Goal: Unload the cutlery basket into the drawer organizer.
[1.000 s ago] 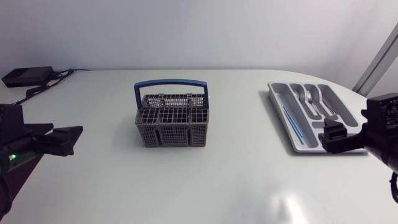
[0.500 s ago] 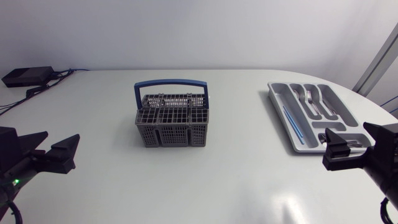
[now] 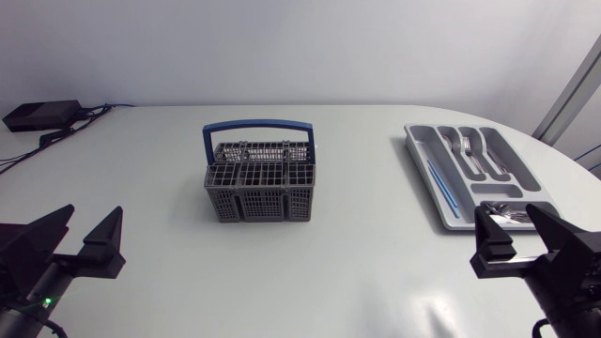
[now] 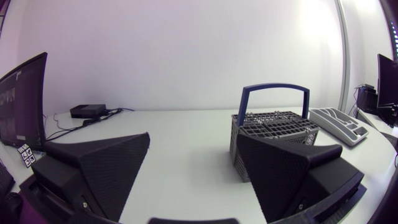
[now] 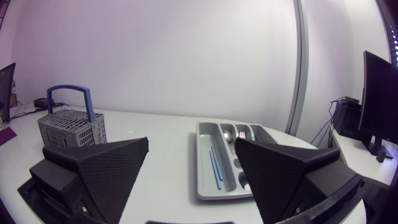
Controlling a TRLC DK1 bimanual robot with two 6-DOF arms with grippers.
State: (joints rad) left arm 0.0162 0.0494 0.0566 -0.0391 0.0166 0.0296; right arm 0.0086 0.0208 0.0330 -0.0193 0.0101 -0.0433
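The grey cutlery basket (image 3: 260,183) with a blue handle (image 3: 258,125) stands upright at the table's middle; no cutlery shows above its grid top. At the right lies the grey drawer organizer (image 3: 421,155), holding forks and spoons (image 3: 474,152), two thin blue sticks (image 3: 441,184) and small spoons (image 3: 512,212). My left gripper (image 3: 80,240) is open at the front left, far from the basket. My right gripper (image 3: 526,246) is open just in front of the organizer's near end. The left wrist view shows the basket (image 4: 273,127) ahead past one finger; the right wrist view shows the organizer (image 5: 205,171) ahead.
A black box (image 3: 39,115) with cables sits at the back left corner. The table's edge curves round behind and beside the organizer at the right. Bare white tabletop (image 3: 282,272) lies between the two grippers.
Both arms have drawn back toward the front of the table and turned, so each gripper's two fingers now point toward the far side. Both stayed open. Basket and organizer have not moved.
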